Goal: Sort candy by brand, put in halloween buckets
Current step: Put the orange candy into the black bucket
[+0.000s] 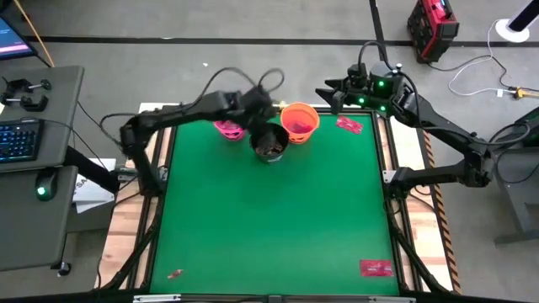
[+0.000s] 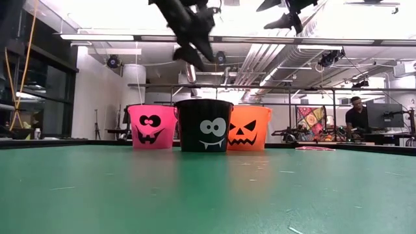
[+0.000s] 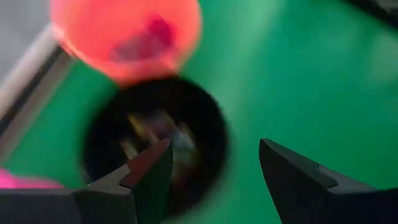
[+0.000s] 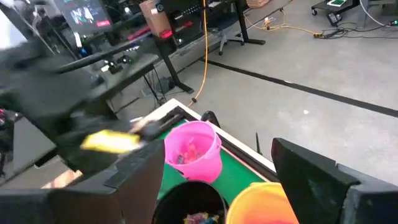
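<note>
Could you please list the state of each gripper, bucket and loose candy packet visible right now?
left gripper: jaws open, empty, above the black bucket
right gripper: jaws open, empty, raised at the far right corner
pink bucket: upright, candy inside
black bucket: upright, candy inside
orange bucket: upright, candy inside
red packets: three flat on the green mat, unsorted

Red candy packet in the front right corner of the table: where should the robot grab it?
Probably from straight above, pinching across its shorter width: the red packet lies flat on the green mat, alone, with no raised edge to catch sideways. The right gripper is on that side.
</note>
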Available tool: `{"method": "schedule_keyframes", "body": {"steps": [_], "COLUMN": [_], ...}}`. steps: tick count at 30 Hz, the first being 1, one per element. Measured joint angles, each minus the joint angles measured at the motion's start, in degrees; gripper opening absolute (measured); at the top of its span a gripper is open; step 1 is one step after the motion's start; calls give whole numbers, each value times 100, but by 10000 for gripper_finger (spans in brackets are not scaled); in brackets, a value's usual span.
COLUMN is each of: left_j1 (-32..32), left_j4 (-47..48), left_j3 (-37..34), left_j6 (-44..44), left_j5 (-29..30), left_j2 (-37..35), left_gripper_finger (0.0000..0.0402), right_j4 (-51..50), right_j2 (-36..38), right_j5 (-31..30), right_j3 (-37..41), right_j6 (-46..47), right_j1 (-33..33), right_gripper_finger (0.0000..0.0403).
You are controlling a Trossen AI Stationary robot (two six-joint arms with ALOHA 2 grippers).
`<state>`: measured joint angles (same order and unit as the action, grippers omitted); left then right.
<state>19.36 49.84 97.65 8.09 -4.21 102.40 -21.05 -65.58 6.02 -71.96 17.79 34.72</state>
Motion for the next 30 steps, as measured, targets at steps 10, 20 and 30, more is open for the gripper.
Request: {"method": "schedule_keyframes", "body": {"steps": [10,20,30], "left_j1": [-2869,-6216,-7775], "left_j4": [692,990,519], "left_j3": [-2792,-3262,-3239], "left_j6": [5074,8046,7775], "left_j5": [215,-1166,-334], "left_j2": [-2141,-1656,-872], "left_gripper_finger": [229,229,229], "right_j4": [-323,-382,-379], "right_j2": [-1,-2,-2], "right_j5": [10,708,402], "right_j3": [2,2,2], "right_j6": [-181,465,1347], "right_j1": [2,-314,-1633], "right_gripper_finger": [287,287,287]}}
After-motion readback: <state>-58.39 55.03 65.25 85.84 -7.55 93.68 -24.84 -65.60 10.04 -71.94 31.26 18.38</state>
